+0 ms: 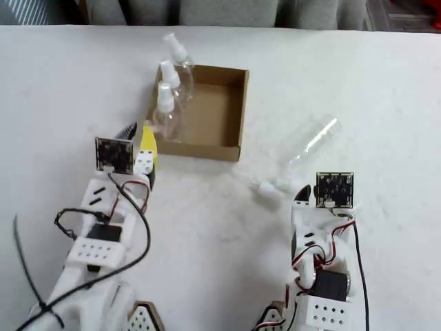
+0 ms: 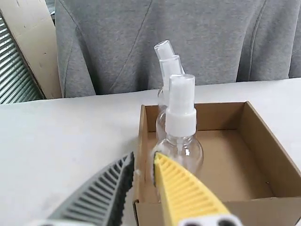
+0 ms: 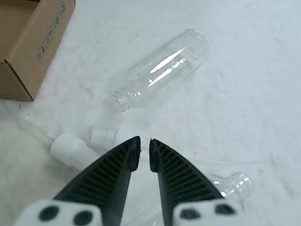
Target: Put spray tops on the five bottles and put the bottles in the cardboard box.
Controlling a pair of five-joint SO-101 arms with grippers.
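**Three capped bottles in the box, both grippers empty**

The left gripper (image 2: pixel 143 161) holds its grey and yellow fingers a narrow gap apart, gripping nothing. Just past the tips stands the nearest capped bottle (image 2: pixel 179 146), inside the cardboard box (image 2: pixel 265 157) and against its wall; two more capped bottles (image 2: pixel 170 70) line up behind it. In the high view the box sits at upper centre of the frame, with this gripper at its lower-left corner. The right gripper (image 3: pixel 144 151) keeps its black fingers a thin slit apart, nothing between them. A loose spray top (image 3: pixel 70 149) lies just beside them on the table (image 1: pixel 372 83); an uncapped bottle (image 3: pixel 160 70) lies on its side farther out, right of the box and apart from it; a second uncapped bottle (image 3: pixel 235 186) lies near the gripper.
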